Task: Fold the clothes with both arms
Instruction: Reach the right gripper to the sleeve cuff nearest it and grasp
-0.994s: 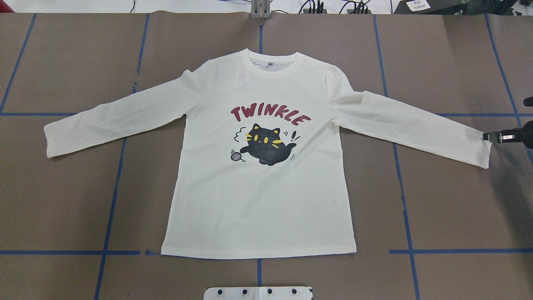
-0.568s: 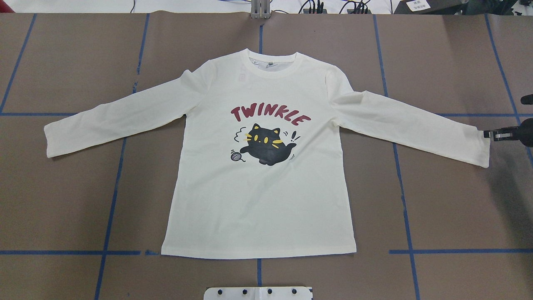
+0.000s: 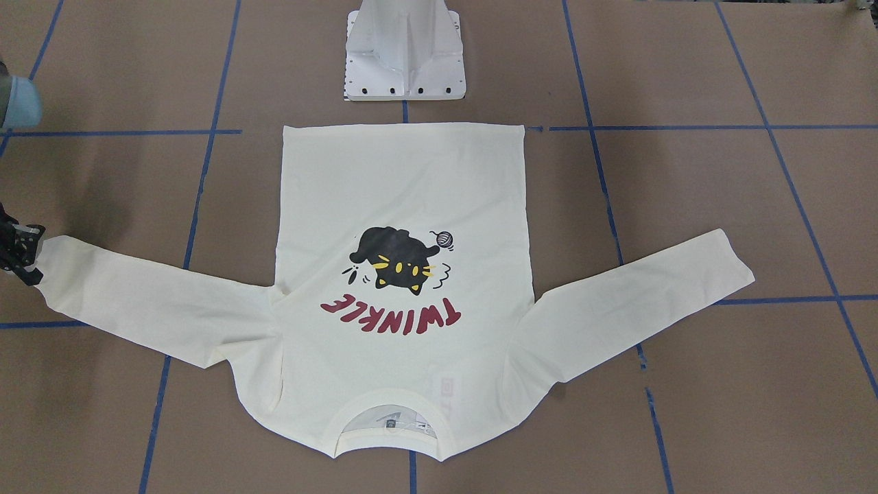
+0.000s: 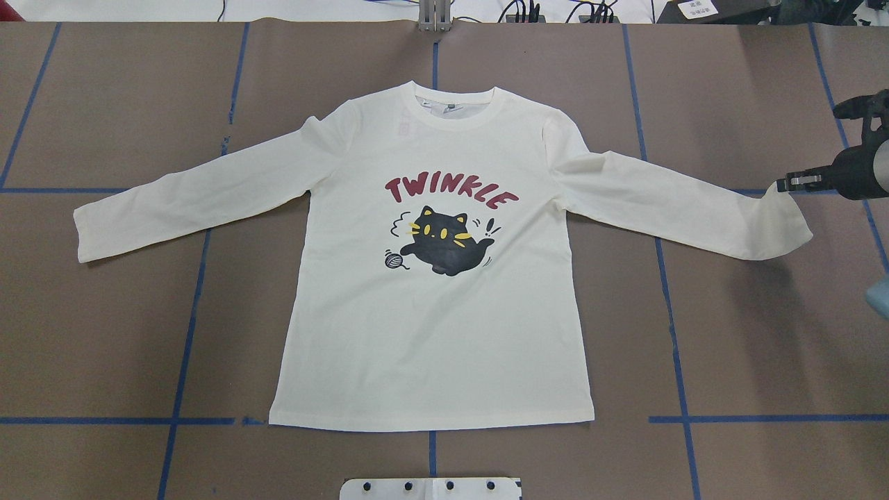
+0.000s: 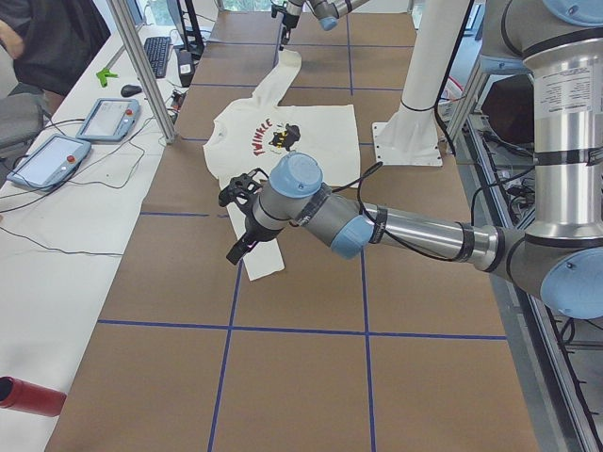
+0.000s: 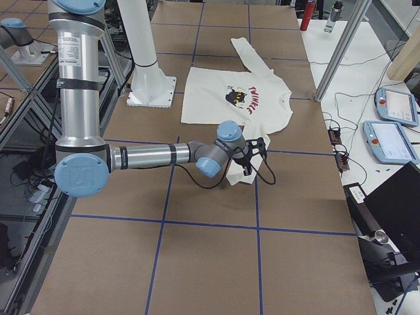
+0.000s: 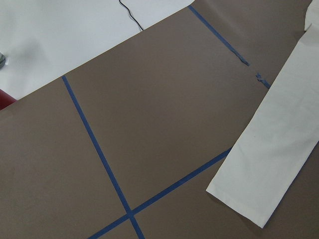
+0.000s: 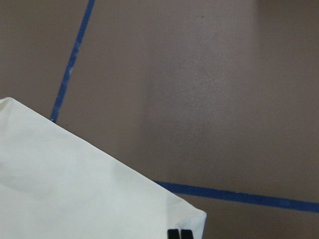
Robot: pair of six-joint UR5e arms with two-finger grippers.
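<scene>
brown table (image 4: 729,333), blue tape grid (image 4: 104,420); shirt (image 4: 430,333) lies print-up, cuff (image 4: 785,222) seemingly raised

The shirt (image 4: 430,333) covers the middle of the counter (image 4: 104,333), sleeves out to both sides. Bare counter lies past each cuff and on either side of the body. The white base (image 3: 405,62) stands just off the hem. The right claw (image 4: 783,185) pinches the raised right cuff; the left arm (image 5: 415,231) reaches over the counter's left end.

Bright, even overhead light; soft shadows, sharp focus.
</scene>
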